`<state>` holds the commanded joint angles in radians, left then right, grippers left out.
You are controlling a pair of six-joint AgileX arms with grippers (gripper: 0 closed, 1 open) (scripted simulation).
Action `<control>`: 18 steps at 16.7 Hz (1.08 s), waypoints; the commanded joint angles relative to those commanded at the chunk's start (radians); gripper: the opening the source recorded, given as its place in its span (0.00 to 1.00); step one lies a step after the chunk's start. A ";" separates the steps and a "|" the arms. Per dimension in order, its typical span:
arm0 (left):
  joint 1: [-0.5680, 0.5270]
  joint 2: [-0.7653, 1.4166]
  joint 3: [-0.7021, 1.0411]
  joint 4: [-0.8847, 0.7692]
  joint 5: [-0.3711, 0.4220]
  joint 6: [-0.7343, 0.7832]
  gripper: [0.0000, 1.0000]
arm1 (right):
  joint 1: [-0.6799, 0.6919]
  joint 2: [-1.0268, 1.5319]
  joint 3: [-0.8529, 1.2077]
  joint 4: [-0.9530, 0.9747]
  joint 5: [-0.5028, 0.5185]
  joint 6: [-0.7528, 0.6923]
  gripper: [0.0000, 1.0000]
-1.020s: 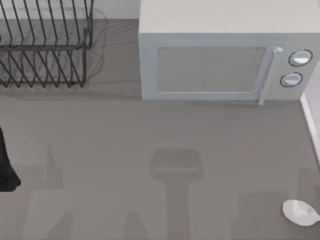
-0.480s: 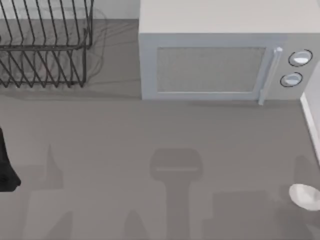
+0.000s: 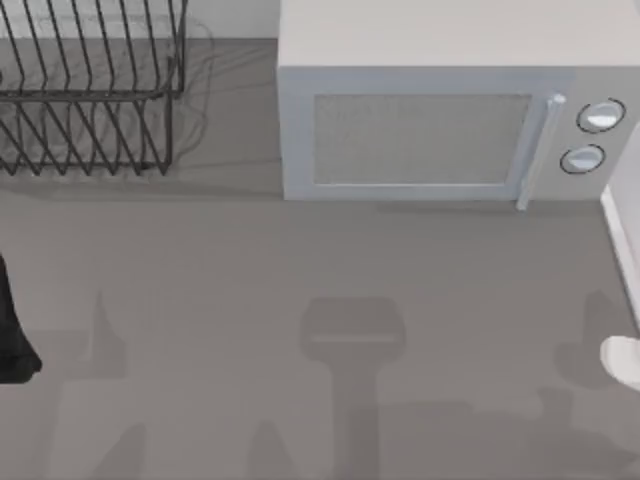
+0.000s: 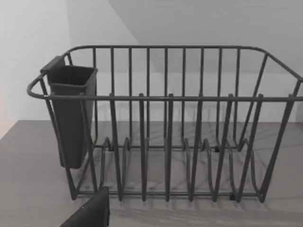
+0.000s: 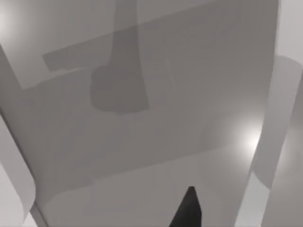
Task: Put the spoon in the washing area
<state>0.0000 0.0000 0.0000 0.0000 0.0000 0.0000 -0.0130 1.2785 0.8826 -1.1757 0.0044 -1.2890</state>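
The spoon [image 3: 623,360], a small glossy white oval, is at the far right edge of the top view, above the grey surface [image 3: 300,260] near its front right, partly cut off by the picture's border. It is held in the right hand.

Going left to right in the top view: at the back left stands a dark wire rack [image 3: 90,90], its bars casting thin shadows on the surface. Below it, at the left edge, a black part of the left arm [image 3: 12,330] pokes into view; whether the left hand is spread or pressed together cannot be told. In the middle and reaching to the right stands a pale grey microwave [image 3: 440,110] with a mesh door, a vertical handle [image 3: 538,150] and two round silver knobs [image 3: 598,115], one above the other. Soft blocky shadows lie across the front of the surface.

The left wrist view faces the rack [image 4: 165,127] front on, with a dark cup [image 4: 71,113] hung on one end of it and a black corner of the arm at the lower border.

The right wrist view looks at grey surface [image 5: 165,94] with shadows; one dark finger [image 5: 188,210] of the right hand shows at the lower border, and that hand is closed on the spoon
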 joint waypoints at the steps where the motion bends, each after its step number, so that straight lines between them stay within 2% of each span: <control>1: 0.000 0.000 0.000 0.000 0.000 0.000 1.00 | 0.000 0.000 0.000 0.000 0.000 0.000 0.00; 5: 0.000 0.000 0.000 0.000 0.000 0.000 1.00 | -0.007 0.033 0.027 -0.005 -0.003 0.006 0.00; 9: 0.000 0.000 0.000 0.000 0.000 0.000 1.00 | -0.051 0.192 0.207 -0.045 -0.016 0.032 0.00; 13: 0.000 0.000 0.000 0.000 0.000 0.000 1.00 | -0.107 0.452 0.533 -0.125 -0.031 0.055 0.00; 18: 0.000 0.000 0.000 0.000 0.000 0.000 1.00 | -0.162 0.836 1.073 -0.270 -0.037 0.052 0.00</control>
<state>0.0000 0.0000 0.0000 0.0000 0.0000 0.0000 -0.1748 2.1148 1.9552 -1.4462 -0.0322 -1.2369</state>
